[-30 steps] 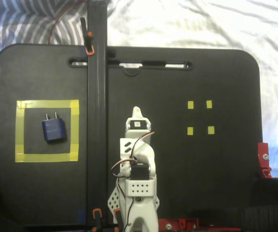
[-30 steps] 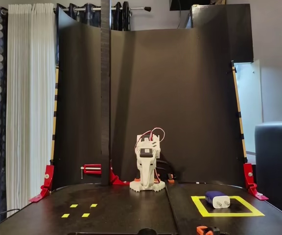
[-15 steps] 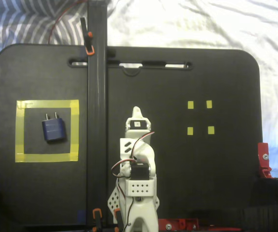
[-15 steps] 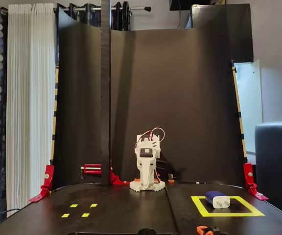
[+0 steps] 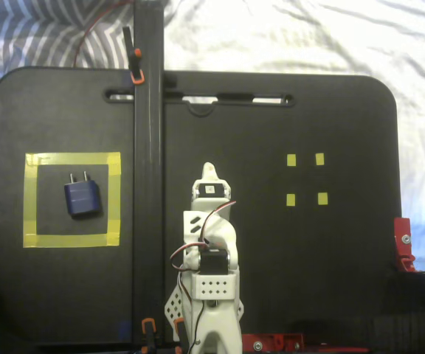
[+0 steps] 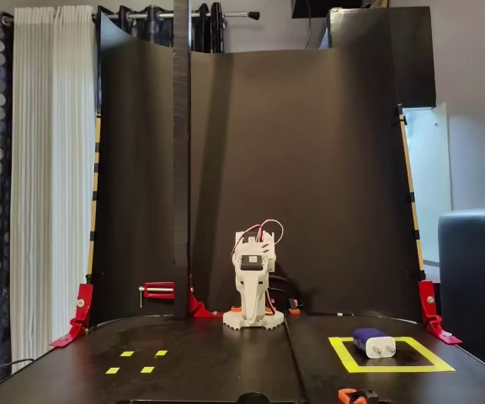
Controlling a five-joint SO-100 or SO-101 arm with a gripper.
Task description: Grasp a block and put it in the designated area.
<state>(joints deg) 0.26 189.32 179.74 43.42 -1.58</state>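
Resting inside the large square outline of yellow tape [image 5: 71, 200] on the black tabletop [image 5: 271, 133], the small dark blue boxy plug adapter [image 5: 81, 197] lies flat with its two short metal prongs pointing toward the far edge of the table in the top-down fixed view; in the front-facing fixed view the same adapter [image 6: 373, 342] sits within the tape square [image 6: 391, 365] and shows a pale end face toward the camera. The white 3D-printed arm [image 5: 211, 258] is folded compactly over its base, and its two-finger gripper [image 5: 208, 171] points toward the far edge of the table in the top-down fixed view, holding nothing. The fingers appear pressed together, with no visible gap at the tip, though the detail is small. In the top-down fixed view the adapter lies well apart from the fingertips, to their left and slightly nearer the arm's base, with a long flat black bar lying on the table between the fingers and the tape square. In that same view, four tiny yellow tape squares [image 5: 305, 179] lie well apart on the opposite side of the fingers, to their right. In the front-facing fixed view the folded arm [image 6: 253, 290] sits in front of a curved black backdrop [image 6: 293, 168], with the gripper [image 6: 252, 316] hanging down near the base.
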